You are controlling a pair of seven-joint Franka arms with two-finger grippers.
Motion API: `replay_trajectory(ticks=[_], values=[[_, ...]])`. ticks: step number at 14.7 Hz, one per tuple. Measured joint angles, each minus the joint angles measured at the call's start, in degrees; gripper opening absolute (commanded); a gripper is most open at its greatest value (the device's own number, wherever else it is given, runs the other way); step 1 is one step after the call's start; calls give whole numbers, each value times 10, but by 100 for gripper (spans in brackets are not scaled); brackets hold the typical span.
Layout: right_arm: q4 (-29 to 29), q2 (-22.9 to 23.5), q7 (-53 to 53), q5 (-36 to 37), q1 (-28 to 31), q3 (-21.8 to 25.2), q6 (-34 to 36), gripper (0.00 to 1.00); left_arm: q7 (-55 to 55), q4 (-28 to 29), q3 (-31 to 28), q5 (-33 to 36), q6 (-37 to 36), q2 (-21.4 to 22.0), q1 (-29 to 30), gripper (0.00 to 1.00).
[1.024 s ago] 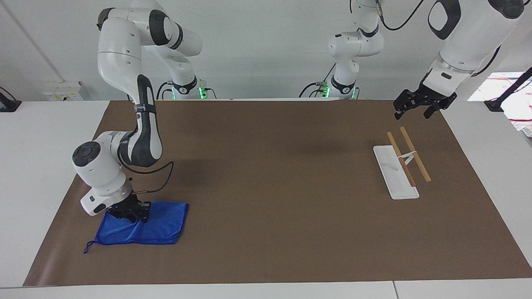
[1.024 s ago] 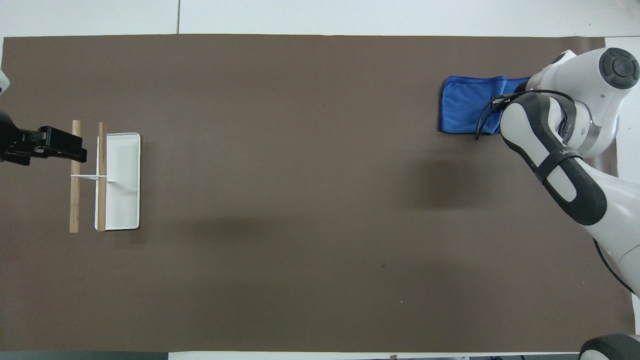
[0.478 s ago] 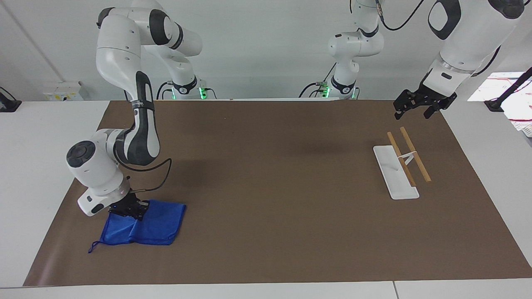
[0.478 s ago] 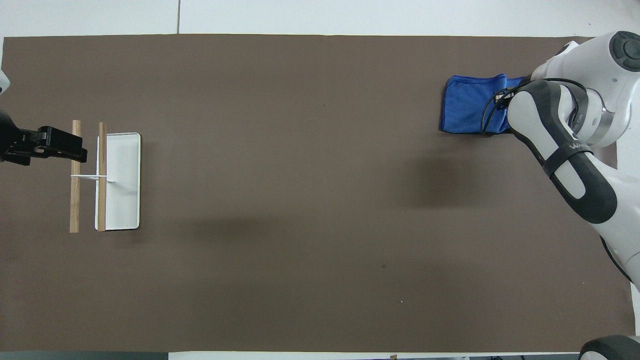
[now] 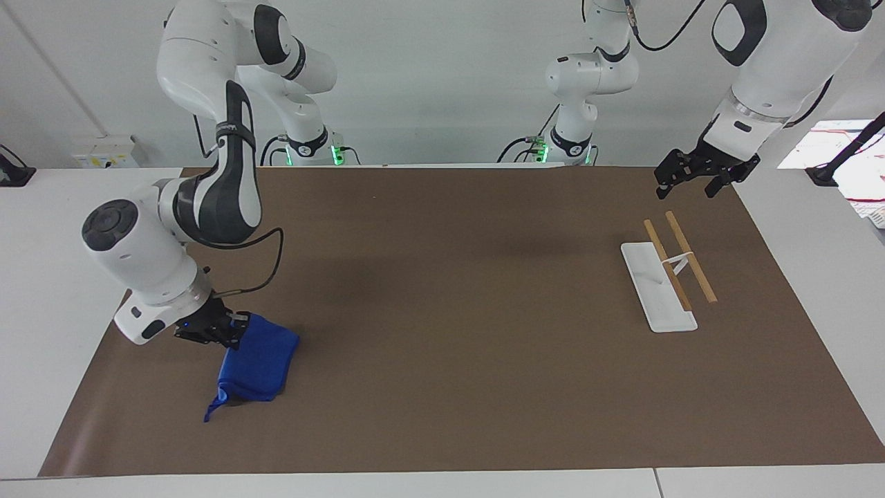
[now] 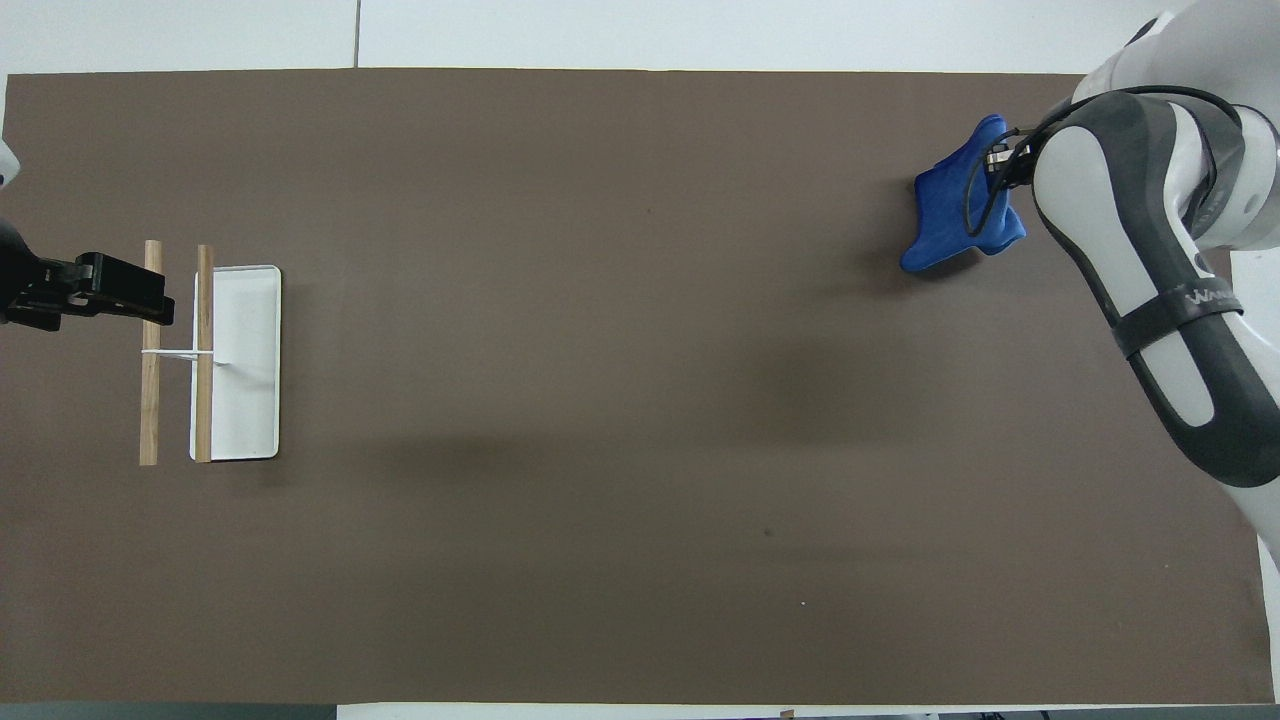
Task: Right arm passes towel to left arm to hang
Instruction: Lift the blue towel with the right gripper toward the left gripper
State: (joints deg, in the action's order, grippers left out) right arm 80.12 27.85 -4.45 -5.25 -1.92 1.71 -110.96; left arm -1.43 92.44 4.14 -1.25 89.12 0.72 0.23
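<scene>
The right gripper (image 5: 211,330) is shut on the upper edge of the blue towel (image 5: 257,360) and holds it up at the right arm's end of the table. The towel hangs bunched below the gripper, its lower end and cord loop (image 5: 209,413) down by the mat. In the overhead view the towel (image 6: 950,215) shows beside the right arm's wrist, which hides most of the gripper. The left gripper (image 5: 693,181) waits open and empty in the air. In the overhead view the left gripper (image 6: 120,290) is over one end of the rack's wooden bars.
A towel rack with a white base (image 5: 657,294) and two wooden bars (image 5: 684,259) stands at the left arm's end, also in the overhead view (image 6: 245,360). A brown mat (image 5: 449,311) covers the table. Papers (image 5: 854,159) lie off the mat.
The right gripper has risen with the towel. The towel has come up off the mat from lying flat and now hangs bunched. The left arm has not moved.
</scene>
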Motion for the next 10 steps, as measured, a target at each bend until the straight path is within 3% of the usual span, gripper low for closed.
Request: replay_trajectory(ticks=[5,10], values=[[-1,-45,145,-5,-79,-5,30,0,0,0,0,0,0,0,0,100],[-2,-53,339,-62,-135,-23,25,0,0,0,0,0,0,0,0,100]])
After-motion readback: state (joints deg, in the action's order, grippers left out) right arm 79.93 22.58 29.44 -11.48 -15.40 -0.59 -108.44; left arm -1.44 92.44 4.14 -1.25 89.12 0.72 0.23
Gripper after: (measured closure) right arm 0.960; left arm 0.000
